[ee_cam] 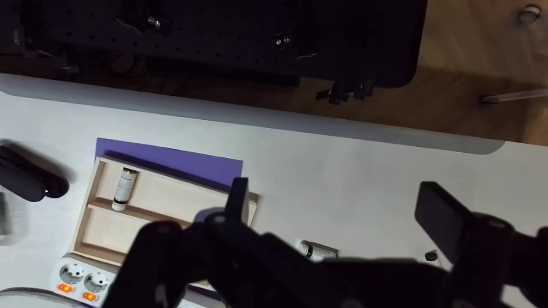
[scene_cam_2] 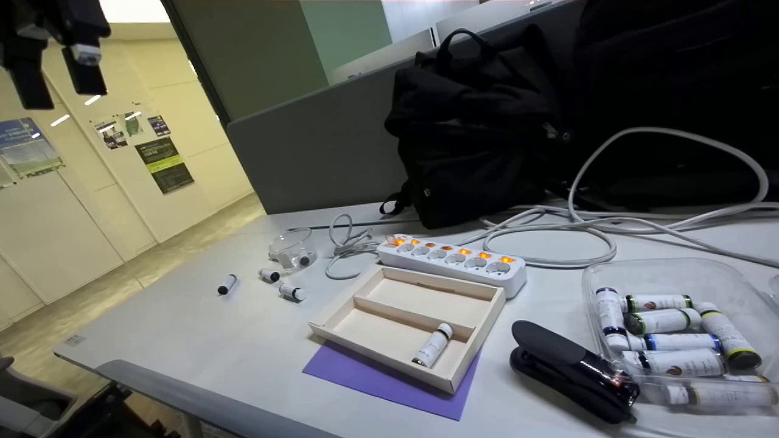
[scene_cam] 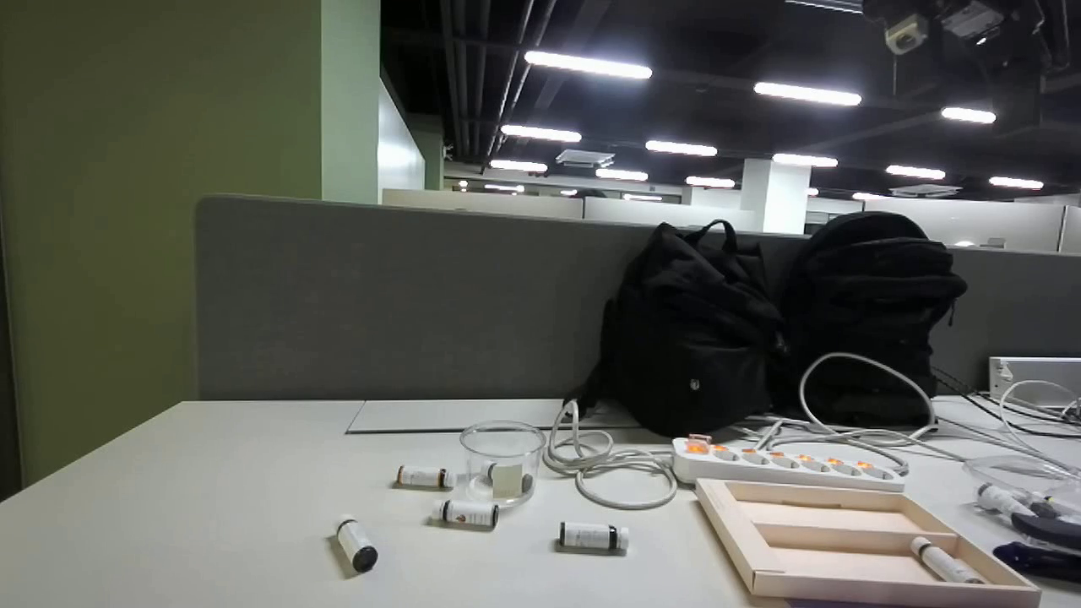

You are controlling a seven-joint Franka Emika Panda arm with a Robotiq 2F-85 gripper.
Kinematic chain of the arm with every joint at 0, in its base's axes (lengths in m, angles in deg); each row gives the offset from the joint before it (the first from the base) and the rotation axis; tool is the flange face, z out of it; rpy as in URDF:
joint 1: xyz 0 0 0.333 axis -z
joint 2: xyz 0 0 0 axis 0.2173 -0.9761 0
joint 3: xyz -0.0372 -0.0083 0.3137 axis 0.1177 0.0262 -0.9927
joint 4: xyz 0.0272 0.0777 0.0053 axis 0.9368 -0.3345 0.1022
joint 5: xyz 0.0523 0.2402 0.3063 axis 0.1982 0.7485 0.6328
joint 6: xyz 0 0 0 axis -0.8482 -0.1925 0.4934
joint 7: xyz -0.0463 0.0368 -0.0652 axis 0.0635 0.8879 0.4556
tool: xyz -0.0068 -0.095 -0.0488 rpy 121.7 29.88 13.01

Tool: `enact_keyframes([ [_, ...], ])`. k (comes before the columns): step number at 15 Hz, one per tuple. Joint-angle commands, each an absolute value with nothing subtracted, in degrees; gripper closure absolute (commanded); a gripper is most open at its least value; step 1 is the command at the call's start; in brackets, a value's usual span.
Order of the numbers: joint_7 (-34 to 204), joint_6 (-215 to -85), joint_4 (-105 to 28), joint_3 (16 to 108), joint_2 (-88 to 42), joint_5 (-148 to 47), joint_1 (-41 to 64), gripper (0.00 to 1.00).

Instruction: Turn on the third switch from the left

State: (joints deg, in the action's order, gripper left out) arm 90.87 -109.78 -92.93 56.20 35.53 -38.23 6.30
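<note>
The white power strip (scene_cam: pixel 785 475) lies on the table behind the wooden tray, with a row of orange switches. It also shows in an exterior view (scene_cam_2: pixel 426 263). The leftmost switch (scene_cam_2: pixel 397 241) sits under a raised clear cover. Counting it, the third switch (scene_cam_2: pixel 430 244) looks dimmer than the brightly lit ones at the right end. In the wrist view the strip (ee_cam: pixel 83 276) shows only partly, with two lit switches; the rest is hidden behind the gripper. My gripper (scene_cam_2: pixel 59 92) is open and empty, high above the table. Its fingers (ee_cam: pixel 333 188) stand wide apart in the wrist view.
The wooden tray (scene_cam_2: pixel 377 307) holds one vial. A black stapler (scene_cam_2: pixel 572 371) and a clear bin (scene_cam_2: pixel 663 267) of vials are to the right. Several vials and a clear cup (scene_cam: pixel 502 439) lie left. Cables (scene_cam: pixel 625 464) and black backpacks (scene_cam: pixel 692 338) are behind.
</note>
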Motion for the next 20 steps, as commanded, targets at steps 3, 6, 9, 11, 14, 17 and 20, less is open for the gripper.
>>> enact_keyframes([
  [3, 95.7, -126.94, -92.31, 56.25, 32.69, -43.13, 7.69, 0.0],
  [6, 98.81, -143.03, -90.36, 57.09, 25.23, -46.06, 8.48, 0.0],
  [9, 100.41, -155.53, -86.89, 58.53, 14.81, -49.33, 10.45, 0.0],
  [11, 100.82, -158.69, -83.44, 60.36, 7.59, -48.96, 11.46, 0.0],
  [14, 97.89, -157.95, -76.21, 61.21, -3.61, -52.95, 15.28, 0.0],
  [17, 98.99, -158.05, -77.53, 61.69, -3.46, -52.69, 15.95, 0.0],
  [20, 99.51, -158.55, -75.82, 61.91, -6.79, -52.79, 16.59, 0.0],
])
